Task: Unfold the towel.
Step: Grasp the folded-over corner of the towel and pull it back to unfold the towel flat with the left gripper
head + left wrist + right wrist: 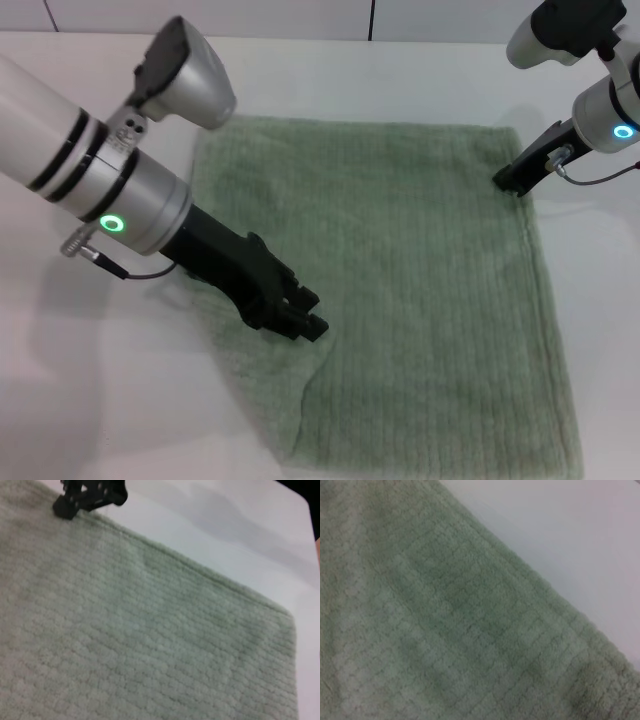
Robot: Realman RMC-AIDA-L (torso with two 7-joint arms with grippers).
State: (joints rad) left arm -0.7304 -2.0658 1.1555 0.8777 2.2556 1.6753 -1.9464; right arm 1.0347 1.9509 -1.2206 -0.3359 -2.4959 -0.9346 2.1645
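A smooth, matte white tabletop [90, 400] fills the scene; beyond the tabletop's far edge stands a pale wall of flat panels [300, 15], divided by thin dark vertical seams [372, 18]

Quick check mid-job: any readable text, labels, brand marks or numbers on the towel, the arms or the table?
None: no text can be read in any view.
towel: plain ribbed pile, no tag or label showing.
left gripper and right gripper: no markings legible; each arm shows only a glowing ring light.
table: no print or stickers.
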